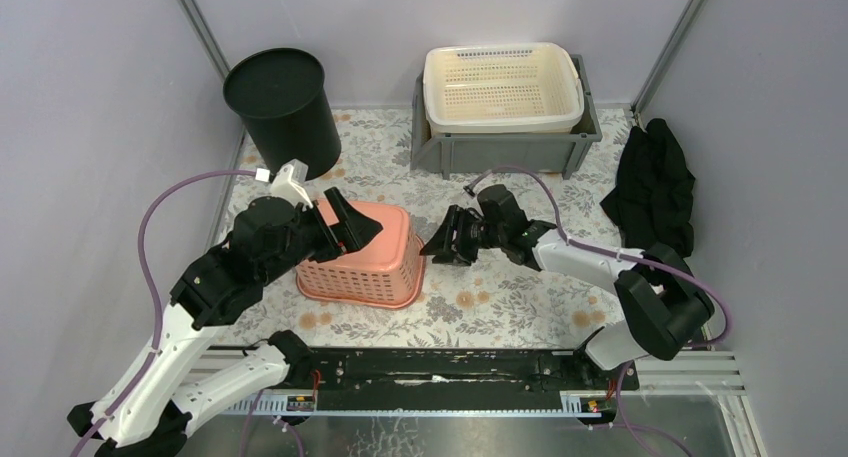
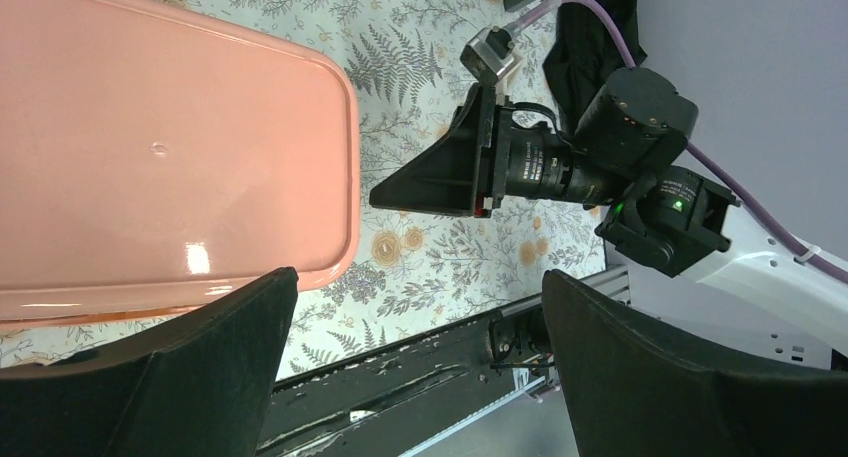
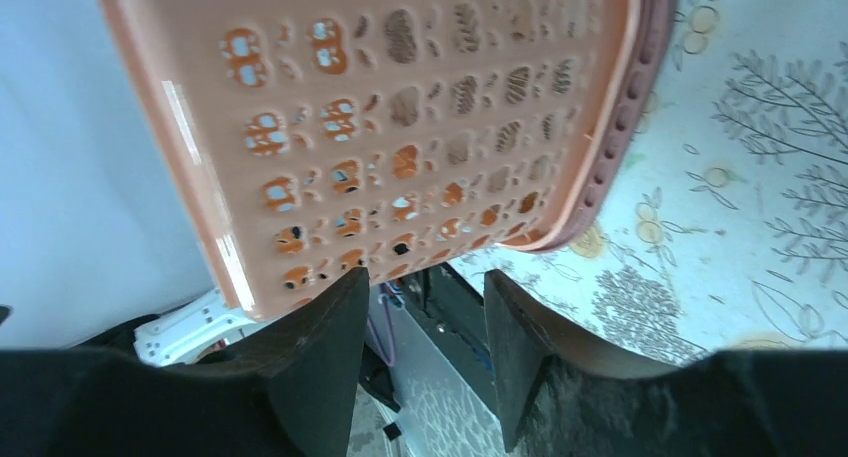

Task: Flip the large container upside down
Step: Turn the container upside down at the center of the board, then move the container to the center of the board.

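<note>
The large container, a pink perforated basket [image 1: 372, 262], lies bottom up on the flowered table, its rim down. My left gripper [image 1: 352, 225] hovers over its smooth base [image 2: 150, 147], wide open [image 2: 418, 277], touching nothing. My right gripper [image 1: 440, 239] hangs just off the basket's right side wall [image 3: 420, 107], pointing at it. Its jaws [image 3: 425, 282] stand apart with nothing between them. The left wrist view also shows the right gripper [image 2: 425, 187] level with the basket's edge and a little apart from it.
A black bin [image 1: 283, 102] stands at the back left. A cream basket [image 1: 503, 85] sits in a grey crate [image 1: 500, 155] at the back. Black cloth [image 1: 655, 182] lies at the right wall. The black base rail [image 1: 430, 367] runs along the near edge.
</note>
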{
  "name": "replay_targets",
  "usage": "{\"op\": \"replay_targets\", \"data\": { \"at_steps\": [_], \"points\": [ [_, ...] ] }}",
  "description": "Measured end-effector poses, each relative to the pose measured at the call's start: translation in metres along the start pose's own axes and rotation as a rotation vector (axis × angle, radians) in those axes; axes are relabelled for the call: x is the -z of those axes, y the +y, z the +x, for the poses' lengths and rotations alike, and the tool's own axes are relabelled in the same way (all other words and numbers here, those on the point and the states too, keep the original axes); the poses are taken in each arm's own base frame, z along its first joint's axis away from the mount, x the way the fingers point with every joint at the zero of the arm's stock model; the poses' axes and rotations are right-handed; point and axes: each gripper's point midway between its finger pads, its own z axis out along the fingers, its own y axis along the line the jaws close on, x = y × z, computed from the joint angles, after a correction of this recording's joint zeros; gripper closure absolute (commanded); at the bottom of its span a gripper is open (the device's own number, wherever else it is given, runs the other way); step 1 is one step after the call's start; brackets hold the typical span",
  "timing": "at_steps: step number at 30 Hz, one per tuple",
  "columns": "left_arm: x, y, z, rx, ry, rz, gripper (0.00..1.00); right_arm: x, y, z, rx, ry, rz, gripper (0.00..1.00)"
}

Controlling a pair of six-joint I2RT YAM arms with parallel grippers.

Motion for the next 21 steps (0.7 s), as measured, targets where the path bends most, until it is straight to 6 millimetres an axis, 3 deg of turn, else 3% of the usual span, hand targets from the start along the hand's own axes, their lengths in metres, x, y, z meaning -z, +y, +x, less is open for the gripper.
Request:
{"op": "replay_targets", "data": {
  "at_steps": [7, 12, 21],
  "points": [
    [0.002, -0.001, 0.0, 0.001, -0.004, 0.007, 0.0, -0.008, 0.016, -0.001, -0.051, -0.023, -0.089, 0.48],
    [0.006, -0.001, -0.002, 0.002, -0.012, 0.015, 0.0, -0.041, 0.021, 0.008, -0.111, 0.022, -0.118, 0.48],
    [0.015, 0.002, -0.003, 0.025, -0.031, 0.013, 0.0, -0.096, 0.063, 0.012, -0.184, 0.074, -0.248, 0.49]
  ]
}}
